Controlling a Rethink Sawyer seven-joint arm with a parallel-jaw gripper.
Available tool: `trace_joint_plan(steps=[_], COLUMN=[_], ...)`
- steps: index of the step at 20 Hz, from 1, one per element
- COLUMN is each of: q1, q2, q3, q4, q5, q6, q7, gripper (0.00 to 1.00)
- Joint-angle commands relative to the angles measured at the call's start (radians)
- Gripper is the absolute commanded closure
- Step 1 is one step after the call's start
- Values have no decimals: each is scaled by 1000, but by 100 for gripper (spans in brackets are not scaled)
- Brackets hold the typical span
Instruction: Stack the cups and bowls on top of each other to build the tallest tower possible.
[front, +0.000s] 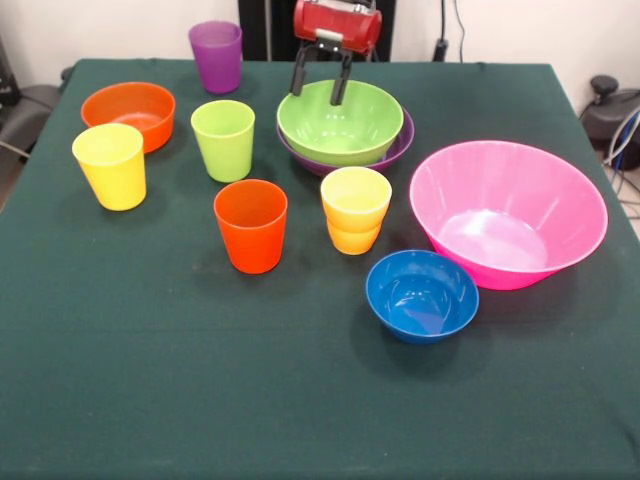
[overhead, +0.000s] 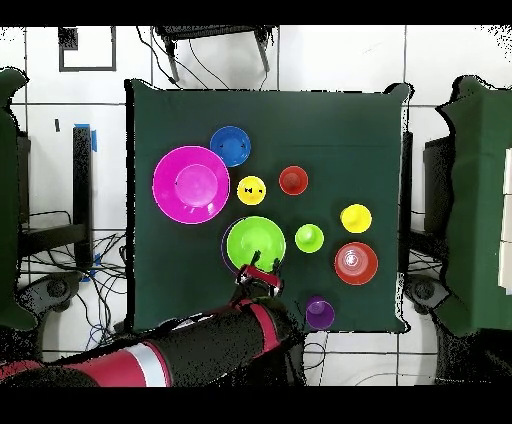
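My gripper (front: 320, 85) is open and empty, its fingertips at the robot-side rim of the lime green bowl (front: 340, 125), which sits nested in the purple bowl (front: 402, 140). It also shows in the overhead view (overhead: 258, 268) at that bowl's (overhead: 255, 241) lower edge. The pink bowl (front: 507, 212), blue bowl (front: 421, 294) and orange bowl (front: 128, 112) stand apart. The purple cup (front: 216, 56), lime green cup (front: 223, 139), yellow cup (front: 110, 165) and orange-red cup (front: 250, 225) stand upright singly. The yellow-orange cup (front: 355, 200) sits nested in another cup.
The dark green tablecloth (front: 300, 400) covers the whole table. My red and black arm (overhead: 180, 360) reaches in from the picture's bottom in the overhead view. Cables and furniture stand round the table on the floor.
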Motion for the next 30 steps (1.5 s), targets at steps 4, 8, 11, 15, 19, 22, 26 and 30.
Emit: trace_joint_plan(steps=[4, 8, 11, 15, 19, 22, 26, 30], q1=[-47, -60, -83, -95, -77, -65, -62, -64], q2=[5, 22, 25, 49, 58, 62, 54, 48], q3=[86, 81, 68, 73, 78, 76, 82, 84], q4=[-2, 2, 7, 0, -2, 0, -2, 7], q5=[-71, -67, -83, -71, -40, -26, -37, -30], q6=[-7, -37, -62, -85, -99, -106, -100, -93], q7=[-56, -65, -74, -84, -90, -93, -87, -75], gripper=[0, 0, 0, 0, 0, 100, 100, 100])
